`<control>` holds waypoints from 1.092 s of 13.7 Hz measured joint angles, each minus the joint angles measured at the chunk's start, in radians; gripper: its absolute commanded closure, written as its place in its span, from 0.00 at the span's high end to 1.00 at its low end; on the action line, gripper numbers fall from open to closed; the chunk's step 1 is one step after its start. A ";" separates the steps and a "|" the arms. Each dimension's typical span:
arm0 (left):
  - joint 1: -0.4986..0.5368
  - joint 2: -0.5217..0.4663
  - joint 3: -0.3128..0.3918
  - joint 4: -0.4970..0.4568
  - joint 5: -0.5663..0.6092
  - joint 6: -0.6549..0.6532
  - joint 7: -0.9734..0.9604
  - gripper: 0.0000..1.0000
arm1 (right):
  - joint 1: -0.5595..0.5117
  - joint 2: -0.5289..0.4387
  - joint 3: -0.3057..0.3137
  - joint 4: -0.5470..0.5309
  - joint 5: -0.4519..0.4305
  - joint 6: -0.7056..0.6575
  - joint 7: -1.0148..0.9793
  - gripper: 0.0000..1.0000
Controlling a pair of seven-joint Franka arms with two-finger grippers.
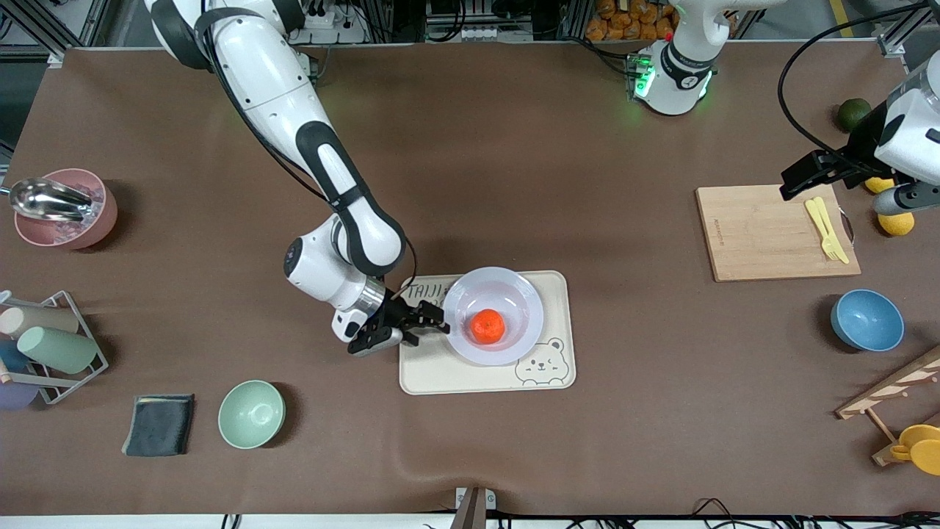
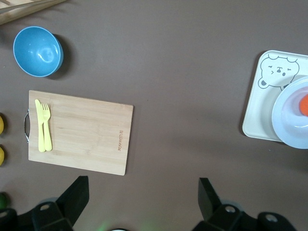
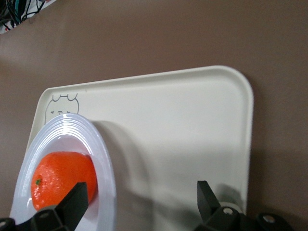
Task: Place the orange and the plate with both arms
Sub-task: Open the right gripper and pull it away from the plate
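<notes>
Front view: I see the orange (image 1: 487,326) resting in the plate (image 1: 493,290), which sits on the cream bear-printed tray (image 1: 455,373) mid-table. The right gripper (image 1: 429,321) is low over the tray's edge toward the right arm's end, just beside the plate rim, fingers spread and holding nothing. The left gripper (image 1: 808,176) hangs over the cutting board (image 1: 764,235) w/ yellow cutlery (image 1: 826,228) — that arm waits. Left wrist view: left gripper (image 2: 142,199) jaws wide and empty above bare table, board (image 2: 86,132) and blue bowl (image 2: 37,51) near. Right wrist view: right gripper (image 3: 142,202) jaws wide apart — one finger (image 3: 77,199) in front of the orange (image 3: 60,175) and plate (image 3: 101,149), the other over the tray (image 3: 192,120); no grip on either.
</notes>
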 measured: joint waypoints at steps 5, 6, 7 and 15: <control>0.000 0.003 0.000 0.000 0.000 0.000 0.000 1.00 | 0.003 -0.017 -0.115 0.016 -0.158 -0.123 0.031 1.00; 0.000 0.005 0.000 0.000 0.000 0.000 0.000 1.00 | 0.004 -0.027 -0.136 0.018 -0.171 -0.148 0.032 1.00; 0.000 0.006 0.000 0.000 0.000 0.000 0.000 1.00 | 0.005 -0.039 -0.160 0.018 -0.187 -0.183 0.032 1.00; -0.016 0.008 -0.016 0.000 -0.002 0.001 0.001 1.00 | 0.011 -0.174 -0.336 0.022 -0.502 -0.480 0.142 1.00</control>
